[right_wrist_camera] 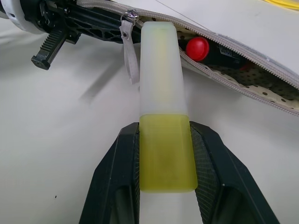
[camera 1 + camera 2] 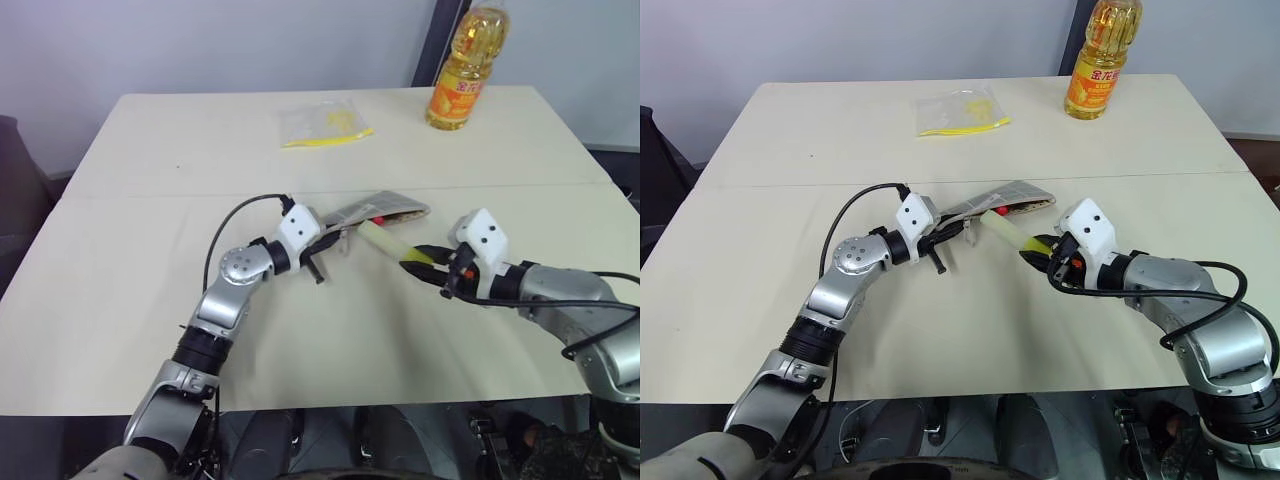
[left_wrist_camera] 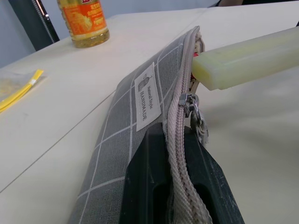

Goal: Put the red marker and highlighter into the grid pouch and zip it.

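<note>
Surface [image 2: 120, 300]: cream, carries all items.
Grid pouch [image 3: 121, 121]: mid-surface, mouth unzipped; left hand [image 2: 322, 250], reaching level, pinches its zipper edge.
Highlighter [image 1: 163, 112]: clamped by its yellow end in right hand [image 1: 166, 196], angled down, tip at the pouch mouth.
Red marker [image 1: 198, 47]: inside the pouch.

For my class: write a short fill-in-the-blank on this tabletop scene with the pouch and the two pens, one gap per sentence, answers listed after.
1. The right gripper holds the highlighter by its ____ end.
2. The red marker lies ____ the grid pouch.
3. The left gripper is shut on the pouch's ____ edge.
4. At the table's far edge stands a bottle of ____.

Answers: yellow; inside; zipper; oil
</note>
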`<state>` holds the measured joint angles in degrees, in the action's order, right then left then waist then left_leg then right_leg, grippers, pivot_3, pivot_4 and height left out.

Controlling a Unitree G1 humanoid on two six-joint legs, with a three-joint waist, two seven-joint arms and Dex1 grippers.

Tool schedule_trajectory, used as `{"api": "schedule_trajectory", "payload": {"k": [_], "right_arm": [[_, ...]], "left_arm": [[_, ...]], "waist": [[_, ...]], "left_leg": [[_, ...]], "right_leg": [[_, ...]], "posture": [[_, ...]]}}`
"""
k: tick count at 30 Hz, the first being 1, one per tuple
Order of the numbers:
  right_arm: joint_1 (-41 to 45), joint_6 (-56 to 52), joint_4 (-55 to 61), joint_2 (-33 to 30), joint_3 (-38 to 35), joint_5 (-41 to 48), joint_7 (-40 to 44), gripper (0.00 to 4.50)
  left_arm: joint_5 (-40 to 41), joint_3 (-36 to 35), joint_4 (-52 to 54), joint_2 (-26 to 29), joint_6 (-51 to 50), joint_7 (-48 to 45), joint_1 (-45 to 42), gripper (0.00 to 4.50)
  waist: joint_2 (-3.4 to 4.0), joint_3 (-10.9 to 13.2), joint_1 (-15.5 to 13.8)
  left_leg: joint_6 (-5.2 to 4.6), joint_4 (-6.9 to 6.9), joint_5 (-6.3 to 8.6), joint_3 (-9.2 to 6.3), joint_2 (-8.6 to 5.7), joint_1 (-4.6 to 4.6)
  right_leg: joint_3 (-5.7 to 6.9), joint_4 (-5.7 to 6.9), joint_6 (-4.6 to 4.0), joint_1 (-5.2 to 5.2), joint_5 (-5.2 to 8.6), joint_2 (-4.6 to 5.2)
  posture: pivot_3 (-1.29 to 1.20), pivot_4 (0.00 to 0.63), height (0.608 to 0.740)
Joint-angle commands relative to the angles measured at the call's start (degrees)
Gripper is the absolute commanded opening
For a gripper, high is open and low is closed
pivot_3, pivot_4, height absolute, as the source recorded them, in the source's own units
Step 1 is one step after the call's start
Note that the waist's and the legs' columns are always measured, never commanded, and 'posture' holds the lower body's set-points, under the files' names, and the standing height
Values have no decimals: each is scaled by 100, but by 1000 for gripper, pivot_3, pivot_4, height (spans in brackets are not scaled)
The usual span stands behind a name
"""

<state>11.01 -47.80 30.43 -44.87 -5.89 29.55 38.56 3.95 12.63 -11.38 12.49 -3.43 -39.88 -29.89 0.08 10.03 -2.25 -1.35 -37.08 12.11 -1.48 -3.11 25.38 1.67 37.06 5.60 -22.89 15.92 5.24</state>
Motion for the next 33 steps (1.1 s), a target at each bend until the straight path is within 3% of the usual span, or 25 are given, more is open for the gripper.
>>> {"api": "schedule_trajectory", "payload": {"k": [1,19,25,33], "right_arm": [[97,38,69,-64,-83,-59,-65,915],[229,-683,-53,-513,27,-352,-328,915],[716,-409,185,-820,921,-825,-100,915],[1411,-441,92,-594,1679,-1126,15,915]], "left_arm": [[27,20,239,15,114,-78,-16,0],[-275,259,362,177,549,-191,123,0],[-347,437,488,231,699,-420,152,0],[-452,607,761,294,741,-518,208,0]], "waist": [[0,0,-1],[0,0,1],[0,0,7],[0,0,-4]], "left_leg": [[0,0,0,0,0,0],[0,2,1,0,0,1],[0,3,1,1,0,2],[0,3,1,1,0,10]], "right_leg": [[0,0,0,0,0,0],[0,-2,-14,-1,8,4],[0,-3,-15,-4,8,4],[0,-3,-15,-12,9,4]], "posture": [[0,150,740],[0,150,740],[0,150,740],[0,150,740]]}}
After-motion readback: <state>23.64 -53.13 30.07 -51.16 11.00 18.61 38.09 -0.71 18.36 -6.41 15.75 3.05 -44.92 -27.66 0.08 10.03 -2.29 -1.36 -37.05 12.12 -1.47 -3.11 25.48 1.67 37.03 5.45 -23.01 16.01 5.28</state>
